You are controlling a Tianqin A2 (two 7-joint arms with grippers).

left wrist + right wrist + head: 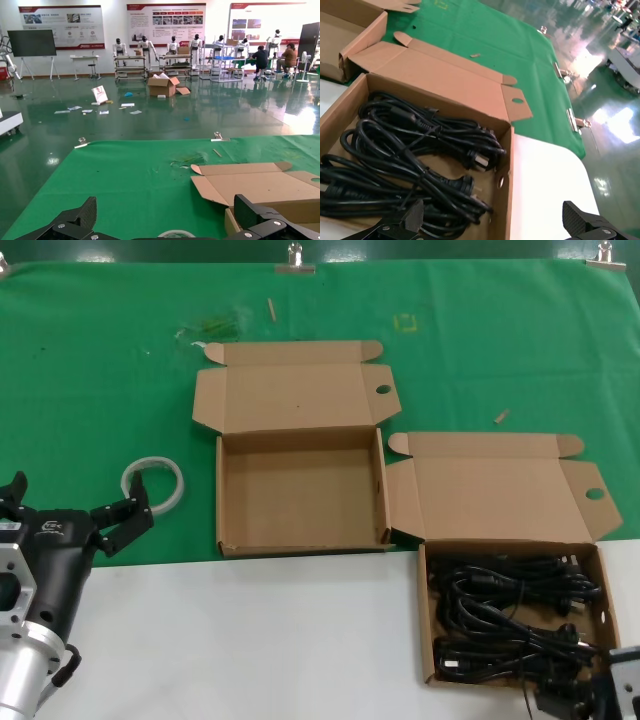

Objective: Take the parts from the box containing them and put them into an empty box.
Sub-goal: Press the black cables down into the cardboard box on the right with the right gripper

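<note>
Several black cable bundles lie in the open brown box at the right front. They also show in the right wrist view, inside that box. The empty box stands open at the centre, with a dark speck on its lid. My right gripper is at the cable box's near right corner. It is open, with one finger over the cables and the other outside the box wall. My left gripper is open and empty at the left front, next to the white ring. It also shows in the left wrist view.
A white ring lies on the green cloth left of the empty box; it also shows in the left wrist view. The white table front runs below the cloth. Metal clips hold the far edge. Small wood scraps lie behind the boxes.
</note>
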